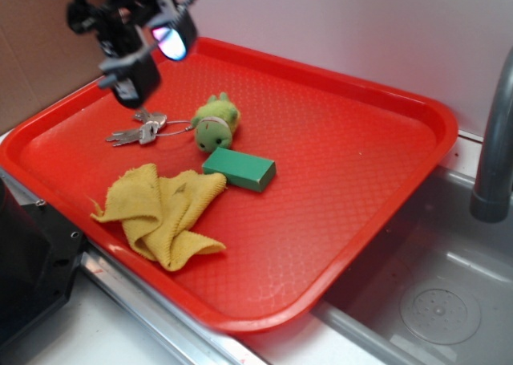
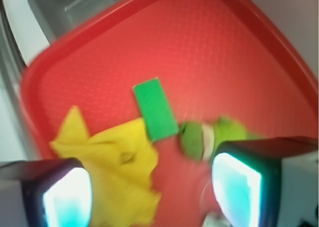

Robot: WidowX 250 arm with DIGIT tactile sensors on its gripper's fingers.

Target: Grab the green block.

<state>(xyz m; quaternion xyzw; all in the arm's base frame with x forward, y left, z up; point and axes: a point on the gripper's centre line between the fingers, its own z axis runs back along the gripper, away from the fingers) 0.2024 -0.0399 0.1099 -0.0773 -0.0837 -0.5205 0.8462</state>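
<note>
Tool point(image 1: 144, 60) hangs above keys point(image 1: 138, 132), fingers apart, empty; both views show keys; green block point(image 2: 155, 108) untouched.

Pale wall point(image 1: 361, 28) behind a steel sink point(image 1: 449, 301); grey faucet point(image 1: 493, 140) at right

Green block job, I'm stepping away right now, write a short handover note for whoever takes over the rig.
End effector: open, empty, hovering above the metal keys near the far left of the red plastic tray.
Flat dark green rectangular block: lying flat near the tray's middle, untouched, beside the fuzzy lime-green plush toy and next to the crumpled yellow cloth.
Done: nothing grasped yet.
Left: move over the block, descend, close on it, lift. Don't confuse it with the plush.
</note>
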